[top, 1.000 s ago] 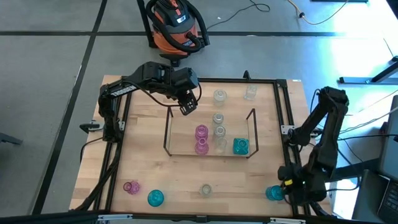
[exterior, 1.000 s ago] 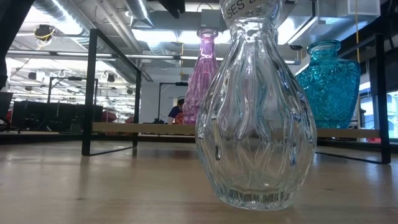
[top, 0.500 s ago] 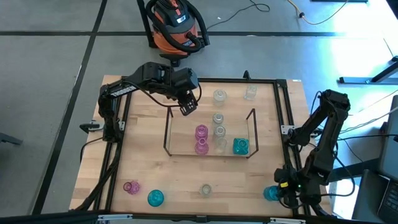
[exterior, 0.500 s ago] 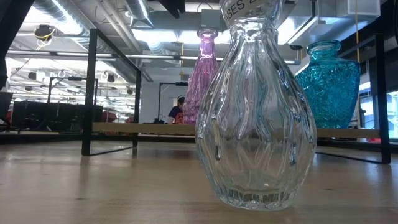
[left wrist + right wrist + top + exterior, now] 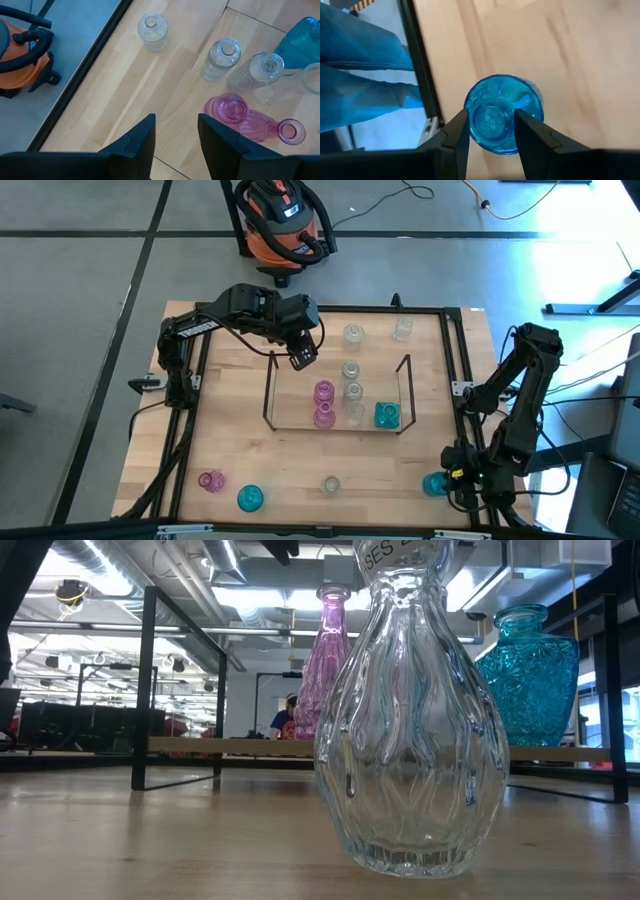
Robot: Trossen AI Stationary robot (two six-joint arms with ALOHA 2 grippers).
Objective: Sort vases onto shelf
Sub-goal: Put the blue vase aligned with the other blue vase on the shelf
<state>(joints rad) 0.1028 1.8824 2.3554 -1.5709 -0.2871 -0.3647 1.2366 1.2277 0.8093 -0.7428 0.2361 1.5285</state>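
While both arms are hanging over the table, this is how things are standing:

Right jaws: the right gripper [image 5: 490,131] is standing parted, its two dark fingers [image 5: 456,135] straddling the neck of a teal vase [image 5: 503,113]; from where I am looking I cannot tell whether they are pressing the glass.
Right arm's spot: it is reaching down at the near right corner of the table [image 5: 240,450], just inside the black frame [image 5: 452,370], where that teal vase [image 5: 436,486] is sitting.
Left jaws: the left gripper [image 5: 176,131] is standing released with nothing between its fingers [image 5: 140,140].
Left arm's spot: its gripper [image 5: 302,356] is hovering above the far left end of the shelf [image 5: 404,380].
Shelf contents: two pink vases [image 5: 324,394] are sitting left of centre, clear vases [image 5: 352,392] are lining up beside them, and a teal one [image 5: 387,415] is standing at the right end.
Beyond the shelf: two clear vases [image 5: 352,334] are waiting on the far side of the table.
Near edge: a pink vase [image 5: 210,481], a teal vase [image 5: 249,498] and a clear vase [image 5: 331,485] are standing well apart.
Low camera: a ribbed clear vase [image 5: 410,720] is filling the view.
Floor: an orange vacuum cleaner [image 5: 280,220] is sitting behind the table.
Beside the frame: a person in blue jeans [image 5: 365,85] is standing.
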